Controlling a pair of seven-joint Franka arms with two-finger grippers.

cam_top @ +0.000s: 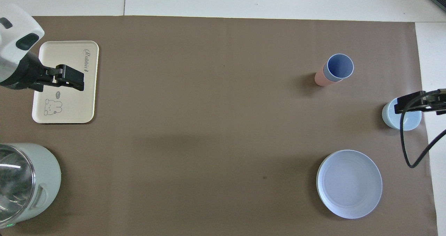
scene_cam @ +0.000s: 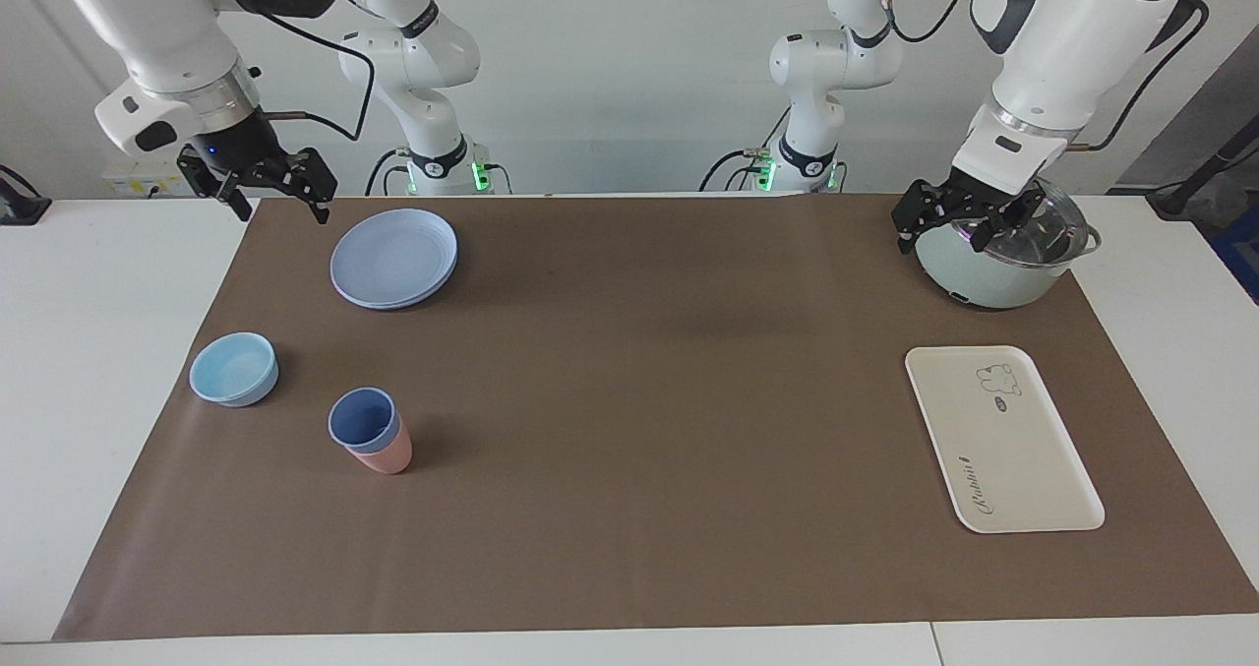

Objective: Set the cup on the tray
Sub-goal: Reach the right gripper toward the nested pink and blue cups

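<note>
The periwinkle-blue cup [scene_cam: 362, 420] [cam_top: 339, 67] stands nested inside a salmon-pink cup [scene_cam: 386, 457] [cam_top: 320, 78] on the brown mat, toward the right arm's end of the table. The cream-white tray [scene_cam: 1013, 450] [cam_top: 77, 103] lies flat and bare toward the left arm's end. My left gripper [scene_cam: 969, 233] [cam_top: 75, 81] hangs open and empty in the air, by the tray. My right gripper [scene_cam: 283, 215] [cam_top: 400, 105] hangs open and empty in the air by the mat's corner, beside the plates. Both are well apart from the cup.
A stack of round blue plates [scene_cam: 393, 258] [cam_top: 349, 183] lies nearer to the robots than the cups. A light-blue bowl [scene_cam: 234, 369] [cam_top: 411, 121] sits beside the cups. A pale green pot with a glass lid [scene_cam: 993, 272] [cam_top: 24, 183] stands nearer to the robots than the tray.
</note>
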